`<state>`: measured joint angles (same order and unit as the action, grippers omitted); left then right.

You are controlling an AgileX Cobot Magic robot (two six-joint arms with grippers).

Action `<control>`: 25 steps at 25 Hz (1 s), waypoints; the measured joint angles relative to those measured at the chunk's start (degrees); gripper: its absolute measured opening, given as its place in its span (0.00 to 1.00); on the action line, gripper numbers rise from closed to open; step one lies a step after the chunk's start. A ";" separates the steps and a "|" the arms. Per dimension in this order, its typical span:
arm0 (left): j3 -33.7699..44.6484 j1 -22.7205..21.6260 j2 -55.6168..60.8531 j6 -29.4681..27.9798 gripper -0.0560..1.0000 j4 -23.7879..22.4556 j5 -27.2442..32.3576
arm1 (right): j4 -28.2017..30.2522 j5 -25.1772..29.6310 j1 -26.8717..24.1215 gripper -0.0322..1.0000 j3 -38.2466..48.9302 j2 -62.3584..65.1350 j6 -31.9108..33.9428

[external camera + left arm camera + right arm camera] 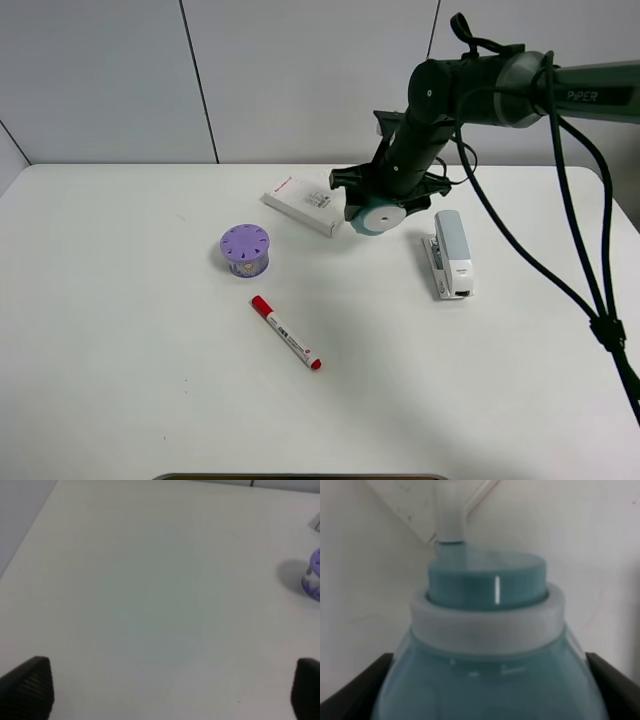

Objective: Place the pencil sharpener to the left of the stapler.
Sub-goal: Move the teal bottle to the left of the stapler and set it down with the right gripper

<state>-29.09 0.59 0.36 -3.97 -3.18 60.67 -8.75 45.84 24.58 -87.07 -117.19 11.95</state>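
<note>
Bright, even light with soft shadows; the pencil sharpener (485, 650) looks blurred in the right wrist view.

The right gripper (380, 210), on its outstretched arm, clamps the pencil sharpener (487, 630); the left gripper (170, 690) gapes wide.

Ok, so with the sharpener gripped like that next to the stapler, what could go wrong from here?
1. The pencil sharpener, held in the right gripper, is close to the white box; setting it down there might bump the box.
2. Its body is rounded, so it may roll once released, possibly toward the stapler.
3. The stapler lies just right of the gripper in the high view; a careless sideways move could nudge it.
</note>
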 joint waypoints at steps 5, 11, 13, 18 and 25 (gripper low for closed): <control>0.00 0.00 0.00 0.00 0.96 0.00 0.00 | -0.20 0.14 1.28 0.69 0.00 -3.12 1.41; 0.00 0.00 0.00 0.00 0.96 0.00 0.00 | -0.40 -0.77 1.79 0.69 3.41 -3.98 1.67; 0.00 0.00 0.00 0.00 0.96 0.00 0.00 | -0.40 -1.59 1.79 0.69 4.72 -4.03 1.79; 0.00 0.00 0.00 0.00 0.96 0.00 0.00 | -0.40 -2.72 1.79 0.69 4.94 -4.36 1.95; 0.00 0.00 0.00 0.00 0.96 0.00 0.00 | -1.27 -3.38 1.79 0.69 4.94 -6.81 2.08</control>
<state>-29.09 0.59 0.36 -3.97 -3.18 60.67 -10.02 42.47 26.37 -82.13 -124.00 14.02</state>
